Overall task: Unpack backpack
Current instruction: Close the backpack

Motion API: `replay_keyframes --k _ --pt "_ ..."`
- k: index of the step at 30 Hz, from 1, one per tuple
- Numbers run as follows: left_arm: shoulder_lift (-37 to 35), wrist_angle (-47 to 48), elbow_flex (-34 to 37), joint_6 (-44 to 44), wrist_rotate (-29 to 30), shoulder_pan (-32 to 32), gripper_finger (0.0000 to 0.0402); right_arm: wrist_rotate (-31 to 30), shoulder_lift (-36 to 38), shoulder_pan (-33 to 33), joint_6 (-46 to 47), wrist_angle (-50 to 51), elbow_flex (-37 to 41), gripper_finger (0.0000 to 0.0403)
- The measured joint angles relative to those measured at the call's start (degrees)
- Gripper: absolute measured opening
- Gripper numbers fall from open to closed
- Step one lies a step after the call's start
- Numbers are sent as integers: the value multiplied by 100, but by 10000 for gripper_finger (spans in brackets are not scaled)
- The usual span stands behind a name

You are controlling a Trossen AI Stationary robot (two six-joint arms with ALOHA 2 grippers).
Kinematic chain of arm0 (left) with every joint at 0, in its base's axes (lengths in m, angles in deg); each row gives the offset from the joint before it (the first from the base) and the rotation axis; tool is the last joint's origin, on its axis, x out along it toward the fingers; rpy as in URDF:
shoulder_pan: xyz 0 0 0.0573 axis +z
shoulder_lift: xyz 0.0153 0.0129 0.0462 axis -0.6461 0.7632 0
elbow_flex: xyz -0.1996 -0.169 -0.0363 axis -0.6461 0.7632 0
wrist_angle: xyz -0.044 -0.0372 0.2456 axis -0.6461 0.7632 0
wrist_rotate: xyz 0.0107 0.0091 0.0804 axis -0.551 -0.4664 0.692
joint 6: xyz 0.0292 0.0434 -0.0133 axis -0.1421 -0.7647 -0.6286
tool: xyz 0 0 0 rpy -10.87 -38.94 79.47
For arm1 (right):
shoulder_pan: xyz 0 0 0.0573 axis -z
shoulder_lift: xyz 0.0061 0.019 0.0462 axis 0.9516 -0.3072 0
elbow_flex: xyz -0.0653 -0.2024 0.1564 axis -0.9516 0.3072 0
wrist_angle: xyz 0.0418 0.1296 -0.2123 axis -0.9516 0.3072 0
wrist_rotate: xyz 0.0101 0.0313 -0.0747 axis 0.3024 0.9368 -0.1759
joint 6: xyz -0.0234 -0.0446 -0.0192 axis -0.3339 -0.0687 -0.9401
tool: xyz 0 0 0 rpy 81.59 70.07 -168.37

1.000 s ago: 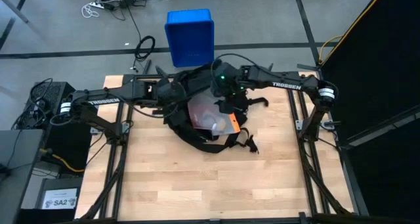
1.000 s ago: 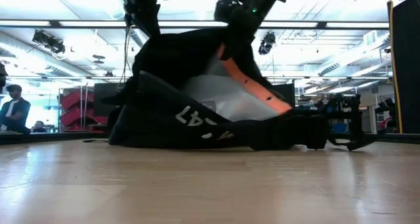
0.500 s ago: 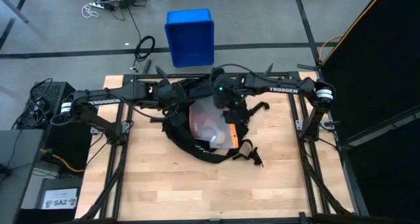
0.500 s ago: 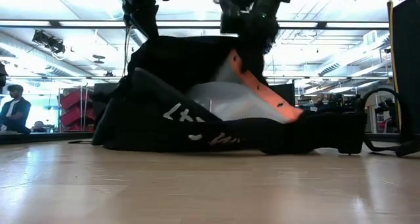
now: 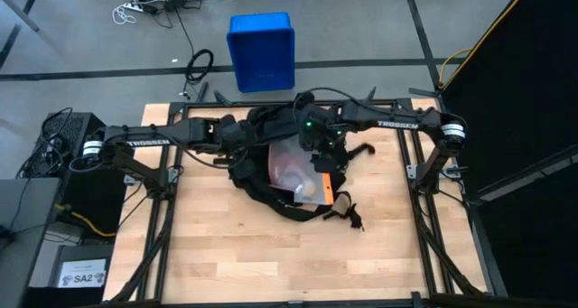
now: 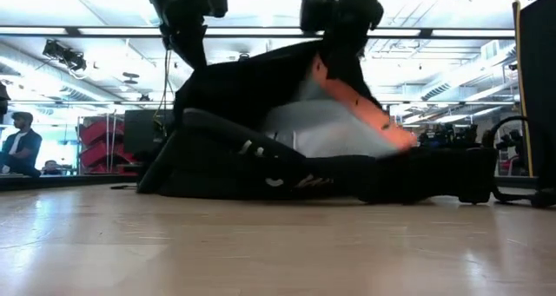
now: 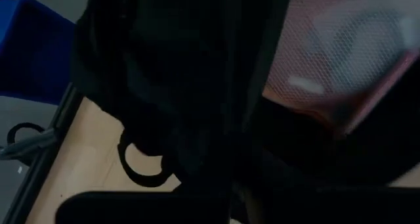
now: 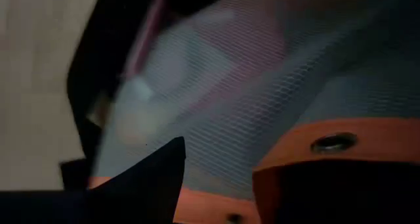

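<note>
Both grippers work at the backpack (image 5: 287, 168), which lies at the middle of the far half of the table (image 5: 217, 245), mouth up, in front of the blue crate (image 5: 262, 51) on the floor beyond. Since a second ago I see the bag has slid a little toward the right side, its strap ends (image 5: 348, 213) now lying farther out on the wood, and the orange-edged mesh pouch (image 5: 302, 177) stands steeper in the low view. My left gripper (image 5: 242, 145) has stayed at the bag's left rim; it is clamped tight on the black fabric there. My right gripper (image 5: 321, 145) has come in over the bag's right rim above the pouch; its fingers are partly apart, and I cannot tell whether they hold the orange edge or only touch it. In the right wrist view one dark fingertip (image 8: 147, 178) sits against the mesh, with an orange band and a metal eyelet (image 8: 335, 143) beside it. What lies inside the pale pouch is too blurred to name. The left wrist view is mostly dark fabric.
</note>
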Motion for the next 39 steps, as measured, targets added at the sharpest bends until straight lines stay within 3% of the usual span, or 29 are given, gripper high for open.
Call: replay_keyframes --k 4,7,11,15,19,23,30,35,39 --pt "-7 161 7 -54 4 0 0 -1210 227 -12 177 397 2 211" --pt "-7 140 12 -129 6 0 0 -1535 306 34 348 437 0 210" --pt "-11 82 12 -129 7 0 0 -1494 244 38 356 425 48 213" --pt "-11 28 11 -128 12 0 0 -907 248 141 260 -154 201 210" --pt "-11 -353 11 -293 -31 -44 0 -1029 249 267 231 -579 348 209" --pt "137 -972 11 -1306 -164 -434 0 -1341 245 522 223 -649 465 210" --pt "874 -1788 7 -2999 -124 -1052 4 -1050 242 888 306 -645 533 205" --pt "1597 -2491 9 -3900 -843 -1355 43 -844 242 918 308 -651 533 204" --pt "2155 -3218 -49 -4210 -935 -1561 102 -821 240 915 302 -658 533 205"
